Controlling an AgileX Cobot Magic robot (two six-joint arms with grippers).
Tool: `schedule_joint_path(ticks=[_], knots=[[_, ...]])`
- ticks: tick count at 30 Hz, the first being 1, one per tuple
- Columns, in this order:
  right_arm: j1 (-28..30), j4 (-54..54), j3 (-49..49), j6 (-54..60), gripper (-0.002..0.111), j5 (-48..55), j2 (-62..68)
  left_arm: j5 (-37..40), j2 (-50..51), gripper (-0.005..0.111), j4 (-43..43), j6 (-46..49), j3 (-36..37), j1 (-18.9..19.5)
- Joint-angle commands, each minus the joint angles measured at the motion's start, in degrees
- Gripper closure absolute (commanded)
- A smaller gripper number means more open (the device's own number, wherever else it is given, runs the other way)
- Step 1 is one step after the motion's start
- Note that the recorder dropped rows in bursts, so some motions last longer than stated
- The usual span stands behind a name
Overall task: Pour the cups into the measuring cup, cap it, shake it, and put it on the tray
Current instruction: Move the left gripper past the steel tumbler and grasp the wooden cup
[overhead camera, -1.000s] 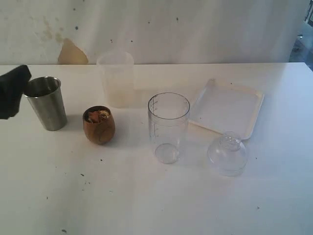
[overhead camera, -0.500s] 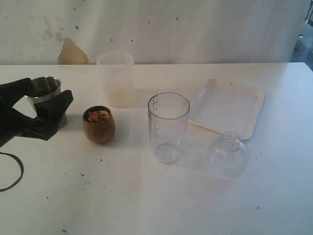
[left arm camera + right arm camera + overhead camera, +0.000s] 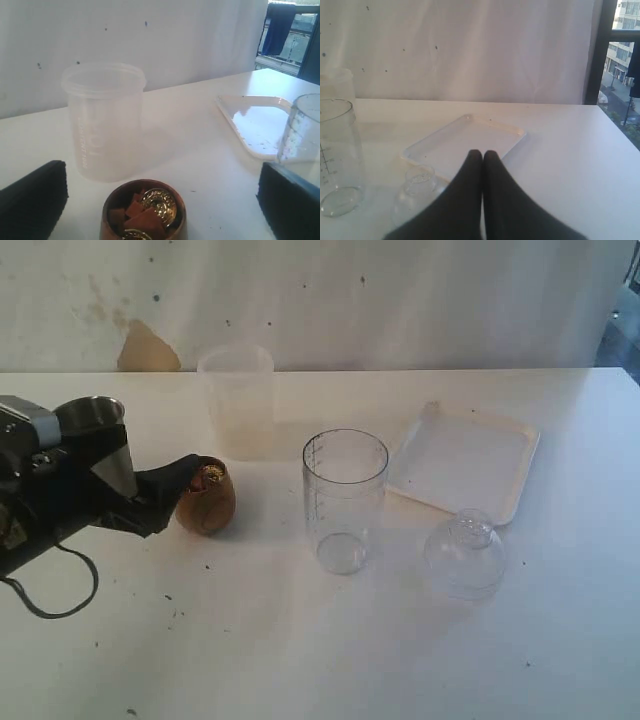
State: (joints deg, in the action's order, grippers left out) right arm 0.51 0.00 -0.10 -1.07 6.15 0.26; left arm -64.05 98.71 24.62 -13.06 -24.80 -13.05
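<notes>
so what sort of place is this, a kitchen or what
Probably a robot test room rather than a kitchen: a speckled white table, a stained white backdrop behind it, and a window overlooking city buildings.

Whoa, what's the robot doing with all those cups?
The left gripper is wide open above and just short of the wooden cup, not squeezing it yet. That cup holds gold coins and brown bits. The measuring cup stands empty, with its clear lid beside the tray. The right gripper is shut, holding nothing.
</notes>
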Motion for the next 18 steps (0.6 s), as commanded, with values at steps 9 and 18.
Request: schedule_joint_path(ticks=[9,18], knots=[[0.21,0.00,0.10,-0.21,0.108,0.18,-0.26,-0.10,7.84,0.006,0.39,0.45,-7.76,-0.27],[0.21,0.00,0.10,-0.21,0.108,0.18,-0.26,1.10,10.77,0.006,-1.49,1.18,-11.78,-0.27]])
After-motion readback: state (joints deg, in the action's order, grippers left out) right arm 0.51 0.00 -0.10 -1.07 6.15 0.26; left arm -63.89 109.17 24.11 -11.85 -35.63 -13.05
